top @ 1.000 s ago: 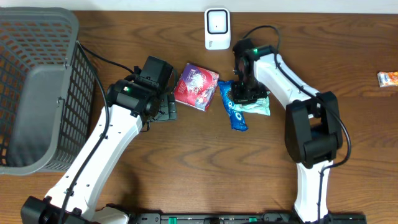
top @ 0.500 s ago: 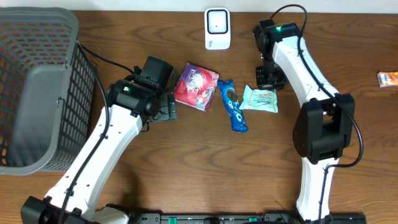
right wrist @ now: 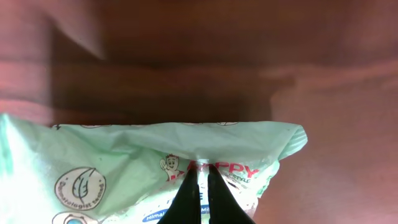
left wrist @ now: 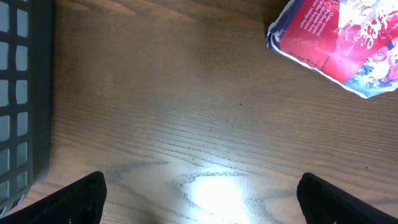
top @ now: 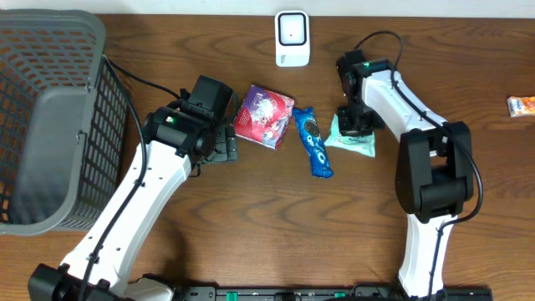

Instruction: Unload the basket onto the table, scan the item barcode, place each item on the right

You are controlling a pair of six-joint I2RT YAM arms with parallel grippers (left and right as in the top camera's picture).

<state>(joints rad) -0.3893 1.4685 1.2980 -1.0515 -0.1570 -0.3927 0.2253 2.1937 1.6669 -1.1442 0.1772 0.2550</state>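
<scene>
Green packet (top: 357,145) lying flat on the counter (top: 251,217), under the right tool's closed fingertips.
Its long axis is running roughly left-right, slightly tilted, with one short end facing the blue packet (top: 313,142) just beside it; the scanner (top: 292,38) is sitting well apart, up and left. The right tool (right wrist: 200,179) is pressing on the packet with shut, empty fingers. Versus a second ago, the packet is lying further right, off the blue one; versus half a second ago, the right arm is sitting lower and nearer the blue packet. The left tool (left wrist: 199,193) is hanging released beside the red packet (left wrist: 339,43), unmoved, near the basket (top: 50,117).
</scene>
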